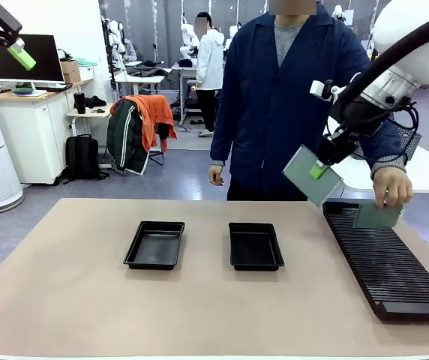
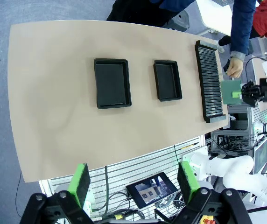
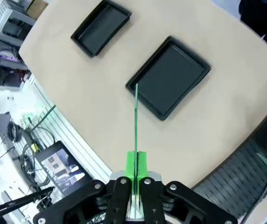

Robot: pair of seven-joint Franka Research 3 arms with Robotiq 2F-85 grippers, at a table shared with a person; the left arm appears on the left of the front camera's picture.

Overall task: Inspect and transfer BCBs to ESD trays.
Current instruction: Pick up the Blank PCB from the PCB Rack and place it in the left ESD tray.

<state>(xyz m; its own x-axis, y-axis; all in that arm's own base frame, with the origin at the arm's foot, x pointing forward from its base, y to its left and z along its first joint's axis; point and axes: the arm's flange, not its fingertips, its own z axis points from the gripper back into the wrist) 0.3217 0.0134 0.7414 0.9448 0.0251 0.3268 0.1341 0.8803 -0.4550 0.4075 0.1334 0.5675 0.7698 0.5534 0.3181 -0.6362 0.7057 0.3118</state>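
Pale-green BCB (image 1: 302, 175) pinched by right gripper (image 1: 318, 171) (held tilted); left gripper (image 2: 134, 180) spread wide.

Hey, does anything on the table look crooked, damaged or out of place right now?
Nothing stands out. Both ESD trays sit flat and empty, side by side. The BCB in the fingers of the right gripper is tilted in the air, but it's simply held, not dropped.

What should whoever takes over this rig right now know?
Left gripper: open, empty, raised high.
Right gripper: shut on a board, held in the air near the rack.
Person's hand: holding a second board at the rack's far end.
Left tray and right tray: empty.
Done: one board gripped.
Left: set boards in trays.
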